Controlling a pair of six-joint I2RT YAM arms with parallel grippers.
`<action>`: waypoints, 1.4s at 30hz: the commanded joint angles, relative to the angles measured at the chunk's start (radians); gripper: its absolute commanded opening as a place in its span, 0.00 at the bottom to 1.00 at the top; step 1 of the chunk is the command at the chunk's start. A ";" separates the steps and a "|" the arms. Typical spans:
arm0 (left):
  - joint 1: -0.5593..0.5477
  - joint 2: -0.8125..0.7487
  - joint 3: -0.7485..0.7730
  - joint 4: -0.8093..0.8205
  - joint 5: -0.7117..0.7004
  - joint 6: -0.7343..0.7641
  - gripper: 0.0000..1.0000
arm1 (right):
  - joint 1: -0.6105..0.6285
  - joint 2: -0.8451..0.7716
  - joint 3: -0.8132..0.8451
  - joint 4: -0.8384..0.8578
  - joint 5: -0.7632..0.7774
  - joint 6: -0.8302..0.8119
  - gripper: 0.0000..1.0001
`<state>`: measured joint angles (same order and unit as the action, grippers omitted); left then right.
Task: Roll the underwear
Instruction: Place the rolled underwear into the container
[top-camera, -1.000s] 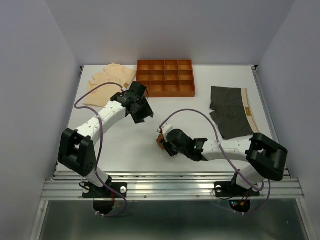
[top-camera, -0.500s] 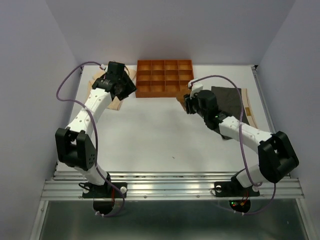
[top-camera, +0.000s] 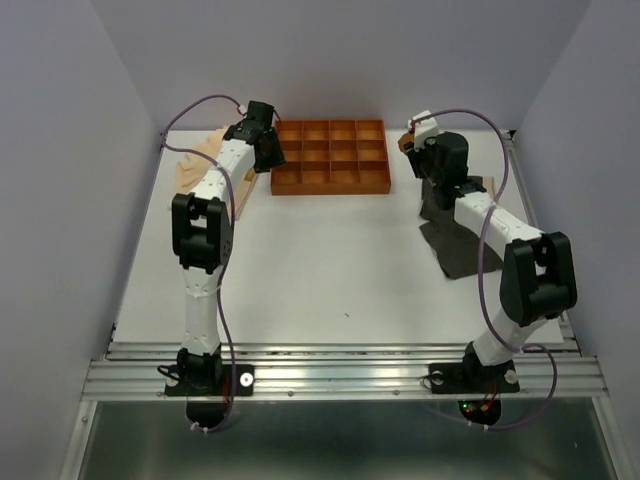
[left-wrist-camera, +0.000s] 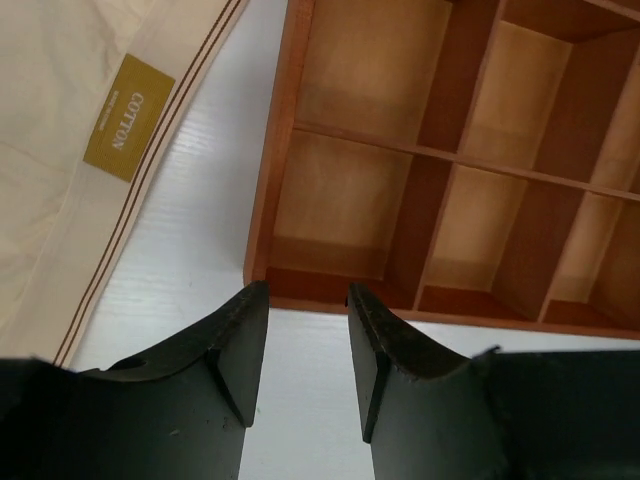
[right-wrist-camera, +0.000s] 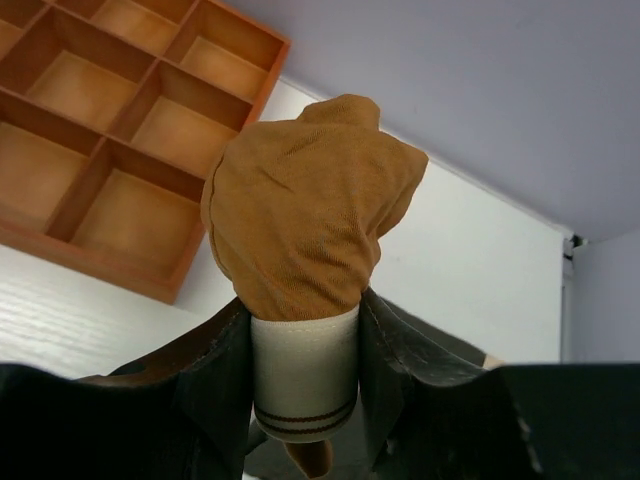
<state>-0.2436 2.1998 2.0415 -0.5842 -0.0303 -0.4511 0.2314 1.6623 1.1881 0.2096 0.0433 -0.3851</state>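
Note:
My right gripper (top-camera: 416, 150) is shut on the rolled rust-brown underwear (top-camera: 408, 144), held above the table just right of the tray. In the right wrist view (right-wrist-camera: 305, 300) the roll (right-wrist-camera: 300, 210) sticks out past the fingers, its cream waistband clamped between them. The dark grey underwear (top-camera: 460, 225) lies flat under that arm and shows behind the finger (right-wrist-camera: 452, 350). My left gripper (top-camera: 268, 155) is open and empty (left-wrist-camera: 305, 295) over the table at the tray's near left corner. The pale peach underwear (top-camera: 205, 150) lies flat to its left, label up (left-wrist-camera: 60, 120).
The orange-brown grid tray (top-camera: 330, 188) stands at the back centre with open compartments; its left wall (left-wrist-camera: 290, 150) is just ahead of my left fingers, and its right end shows in the right wrist view (right-wrist-camera: 95, 255). Walls close in the table at back, left and right.
The right arm carried the rust-brown roll from the near middle to the far right beside the tray. The left arm swung back and left to the tray's left corner.

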 joint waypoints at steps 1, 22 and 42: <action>0.010 0.081 0.149 -0.075 -0.036 0.086 0.48 | 0.006 0.063 0.120 0.014 0.006 -0.159 0.01; 0.017 0.225 0.207 -0.006 -0.072 0.124 0.36 | -0.004 0.267 0.298 -0.047 0.004 -0.245 0.01; 0.015 0.224 0.161 0.055 -0.051 0.154 0.24 | 0.080 0.447 0.430 -0.064 0.066 -0.362 0.01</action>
<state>-0.2337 2.4470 2.2051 -0.5720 -0.0799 -0.2951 0.2745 2.1105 1.5681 0.1173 0.1081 -0.7300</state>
